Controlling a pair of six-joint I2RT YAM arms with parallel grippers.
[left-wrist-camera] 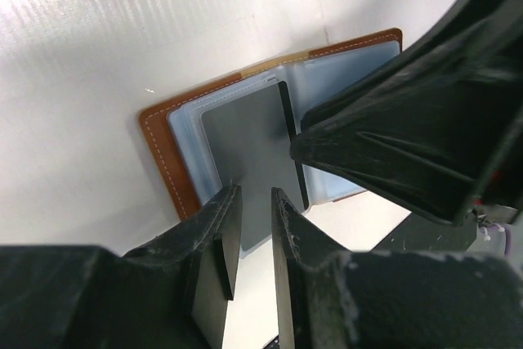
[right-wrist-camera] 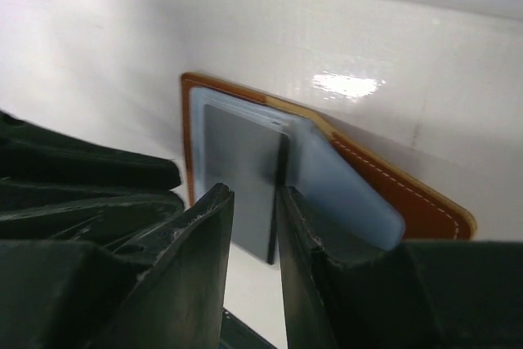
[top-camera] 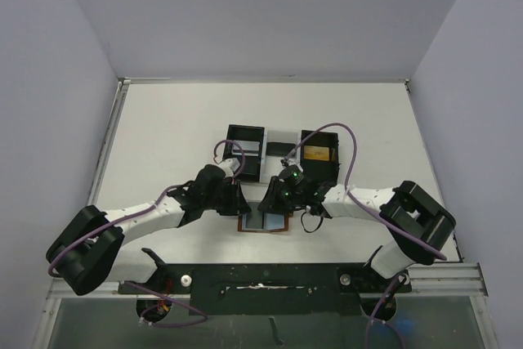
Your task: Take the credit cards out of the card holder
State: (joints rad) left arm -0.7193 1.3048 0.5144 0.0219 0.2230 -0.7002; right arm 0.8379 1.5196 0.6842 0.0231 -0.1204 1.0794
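Lying open and flat on the worktop (top-camera: 163, 136), the brown leather card holder (top-camera: 265, 222) sits between your two arms, just in front of the black compartment tray (top-camera: 245, 132). Both end effectors crowd over it. The left end effector (left-wrist-camera: 255, 194) has its fingers narrowly parted over the near end of a dark grey card (left-wrist-camera: 245, 145). The right end effector (right-wrist-camera: 253, 194) is open slightly wider above the fold. You cannot tell from either wrist view whether anything is actually pinched.

Expect the card to be light, thin, stiff and slick. It will likely slide rather than bend, and it gives you only its short exposed end to take. The blue-grey pockets look soft and glossy, and the holder is light enough to drag along with the card. Take the card by the end nearest the left arm, and pin the leather cover beside the fold with the other end effector.
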